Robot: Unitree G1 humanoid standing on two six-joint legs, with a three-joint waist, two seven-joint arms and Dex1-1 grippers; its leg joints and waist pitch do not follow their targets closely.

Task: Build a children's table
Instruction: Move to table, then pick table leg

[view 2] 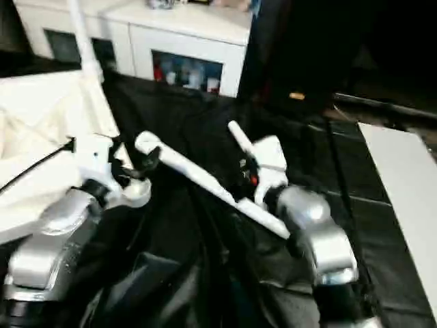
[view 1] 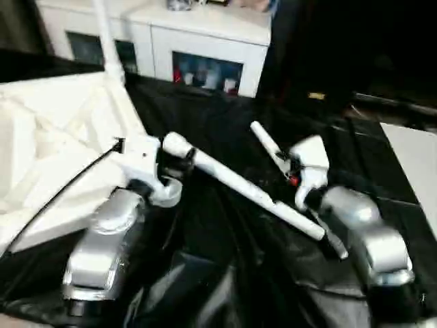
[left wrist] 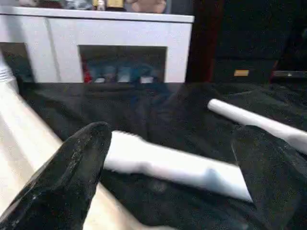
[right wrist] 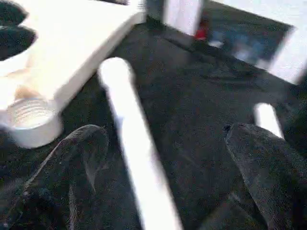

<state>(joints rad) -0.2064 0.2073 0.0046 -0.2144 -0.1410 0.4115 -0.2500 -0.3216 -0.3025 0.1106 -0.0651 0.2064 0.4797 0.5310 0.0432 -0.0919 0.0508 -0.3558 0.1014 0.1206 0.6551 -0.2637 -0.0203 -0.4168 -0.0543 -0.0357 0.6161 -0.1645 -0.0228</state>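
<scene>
Both hands, left hand (view 1: 179,161) and right hand (view 1: 290,167), spread wide, held near the loose leg (view 1: 239,186) to grab it for the tabletop (view 1: 48,150) socket (right wrist: 29,115).

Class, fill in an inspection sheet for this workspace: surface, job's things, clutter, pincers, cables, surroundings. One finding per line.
Surface: black sheet, creased and glossy.
Job's things: white tabletop lying underside up at the robot's left, one leg standing in its far corner; long leg lying on the sheet; second loose leg beyond it.
Clutter: nothing seen.
Pincers: left pincer open near the long leg's thick end; right pincer open, the long leg below its fingers.
Cables: black cable across the tabletop.
Surroundings: white cabinet behind; white panel at right.
</scene>
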